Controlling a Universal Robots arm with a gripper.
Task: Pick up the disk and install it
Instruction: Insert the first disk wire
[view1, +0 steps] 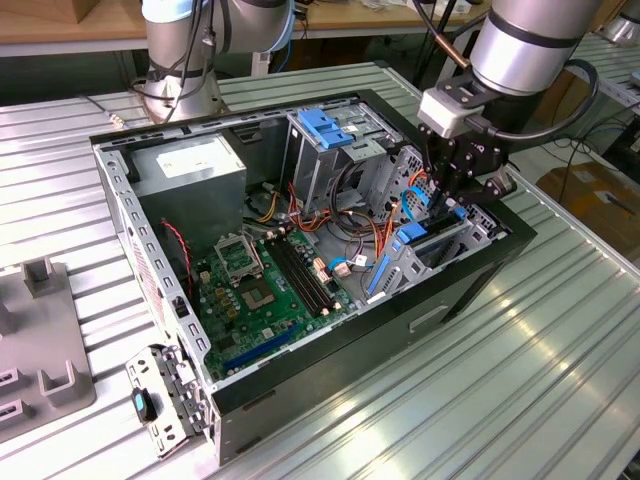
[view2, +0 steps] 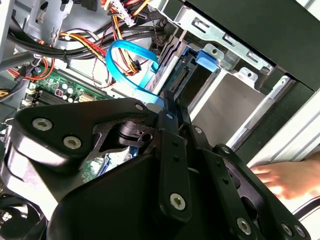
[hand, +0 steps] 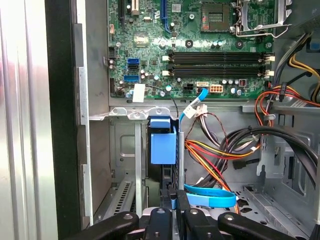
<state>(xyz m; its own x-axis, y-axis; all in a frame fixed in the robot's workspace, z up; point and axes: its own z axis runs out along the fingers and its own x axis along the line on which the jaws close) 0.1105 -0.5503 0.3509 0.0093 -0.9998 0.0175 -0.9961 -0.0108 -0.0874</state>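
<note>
Blue-railed disk (hand: 163, 142) sits edge-up in its narrow bay (hand: 136, 114) beside the case wall (hand: 60, 125). Gripper (hand: 174, 202), fingers together, touches its exposed edge; cables (hand: 215, 150) crowd alongside.

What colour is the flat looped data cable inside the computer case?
Light blue; the flat cable shows best in the second wrist view.

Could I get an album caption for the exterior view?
Robot gripper poised over the drive bay of an open computer.
</note>
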